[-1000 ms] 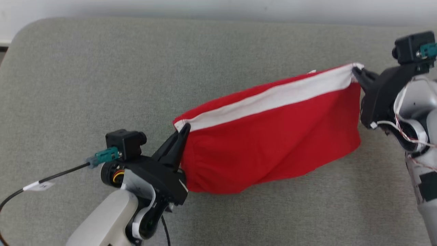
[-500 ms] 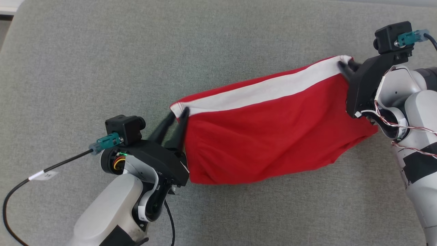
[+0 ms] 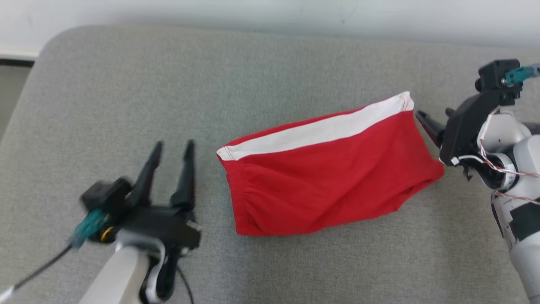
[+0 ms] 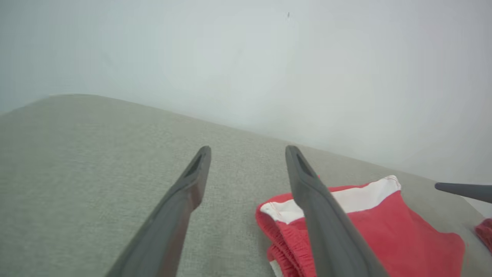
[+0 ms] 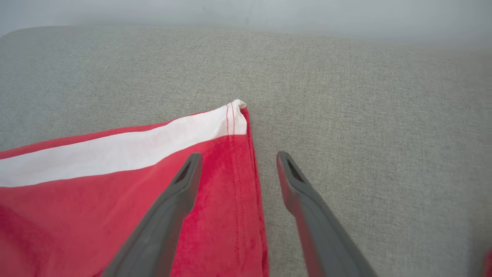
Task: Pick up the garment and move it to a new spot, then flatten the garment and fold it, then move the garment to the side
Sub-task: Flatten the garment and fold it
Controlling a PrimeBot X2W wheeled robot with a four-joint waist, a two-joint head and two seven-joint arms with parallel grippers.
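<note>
A: Where the head view looks down, how do the arms sit?

B: The pale left forearm (image 3: 120, 274) rises from the bottom edge, blurred. The left end effector (image 3: 174, 143) points up the view, its two fingers spread with nothing between them. The right arm comes in from the right edge. The right end effector (image 3: 432, 113) aims leftward, fingers parted and empty.

A: And the garment?

B: The red garment (image 3: 329, 181) lies on the grey padded surface (image 3: 126, 84), its white band (image 3: 316, 131) along the far edge. It sits between the two end effectors. It is near the left one but apart from it, while the right one's nearer fingertip is just beside the garment's right edge.

A: The left wrist view?

B: The left end effector (image 4: 248, 148) is wide open over bare grey surface (image 4: 77, 173), angled toward the pale wall (image 4: 230, 57). The garment (image 4: 384, 234) lies to the right, partly behind one finger. That finger does not touch the cloth. One dark finger (image 4: 461, 190) of the other arm pokes in at the right edge, beyond the garment.

A: The right wrist view?

B: The right end effector (image 5: 239, 154) is open and tilted down at the surface. The garment (image 5: 96, 215) occupies the lower left. Its side edge runs up between the two fingers to the band's corner (image 5: 238, 105), so one finger hangs over red cloth and the other over bare grey. It grips nothing.
</note>
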